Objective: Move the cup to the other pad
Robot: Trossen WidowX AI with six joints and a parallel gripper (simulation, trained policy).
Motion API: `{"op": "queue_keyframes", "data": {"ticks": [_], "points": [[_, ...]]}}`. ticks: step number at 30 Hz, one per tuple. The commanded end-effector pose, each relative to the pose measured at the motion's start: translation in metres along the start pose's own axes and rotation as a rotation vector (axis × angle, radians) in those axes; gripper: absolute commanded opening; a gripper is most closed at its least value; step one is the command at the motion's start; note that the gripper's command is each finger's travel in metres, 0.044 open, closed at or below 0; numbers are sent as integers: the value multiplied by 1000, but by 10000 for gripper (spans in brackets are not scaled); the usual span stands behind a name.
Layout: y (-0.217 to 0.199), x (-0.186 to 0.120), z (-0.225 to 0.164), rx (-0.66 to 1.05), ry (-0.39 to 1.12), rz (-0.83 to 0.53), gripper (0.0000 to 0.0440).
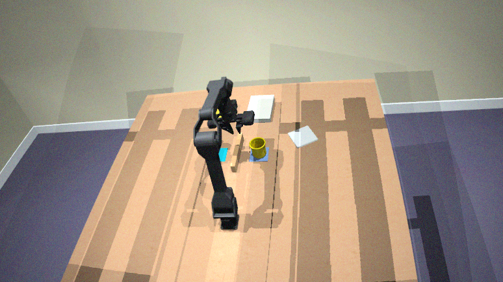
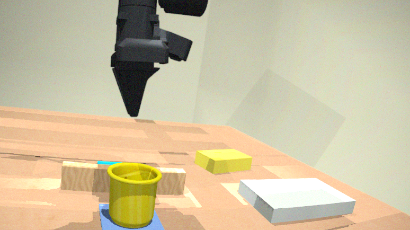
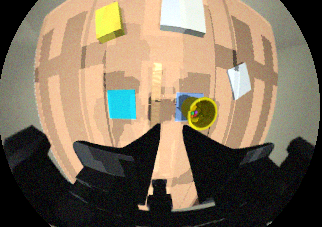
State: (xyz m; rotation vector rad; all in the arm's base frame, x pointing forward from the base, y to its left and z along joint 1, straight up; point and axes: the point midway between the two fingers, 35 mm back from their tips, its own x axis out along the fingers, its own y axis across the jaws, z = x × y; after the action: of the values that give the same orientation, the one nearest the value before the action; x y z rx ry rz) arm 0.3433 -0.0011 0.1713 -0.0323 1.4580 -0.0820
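You see bright light with long brown shadow bands reaching the worktop's (image 1: 344,190) (image 2: 75,142) (image 3: 175,150) far edge, and wrist view curves its side edges.

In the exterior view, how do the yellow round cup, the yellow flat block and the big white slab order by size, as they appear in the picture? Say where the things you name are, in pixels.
1. Big white slab (image 1: 261,107) (image 2: 299,198) (image 3: 183,10)
2. Yellow round cup (image 1: 257,149) (image 2: 133,200) (image 3: 214,116)
3. Yellow flat block (image 2: 223,160) (image 3: 109,21)

The block lies farther back, so real sizes may differ.
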Motion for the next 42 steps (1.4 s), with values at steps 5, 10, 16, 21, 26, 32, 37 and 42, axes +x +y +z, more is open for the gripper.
{"op": "queue_keyframes", "data": {"ticks": [5,10,16,21,26,32,37,42], "points": [[-15,18,-3,-28,62,-20,133],[-25,33,-5,-45,90,-27,142],[-35,52,-8,-70,122,-30,153],[-41,70,-11,-95,146,-28,160],[-45,89,-16,-130,168,-21,165],[-45,109,-20,-195,182,-1,151],[-46,114,-22,-263,188,5,37],[-46,106,-19,-311,178,13,9]]}}
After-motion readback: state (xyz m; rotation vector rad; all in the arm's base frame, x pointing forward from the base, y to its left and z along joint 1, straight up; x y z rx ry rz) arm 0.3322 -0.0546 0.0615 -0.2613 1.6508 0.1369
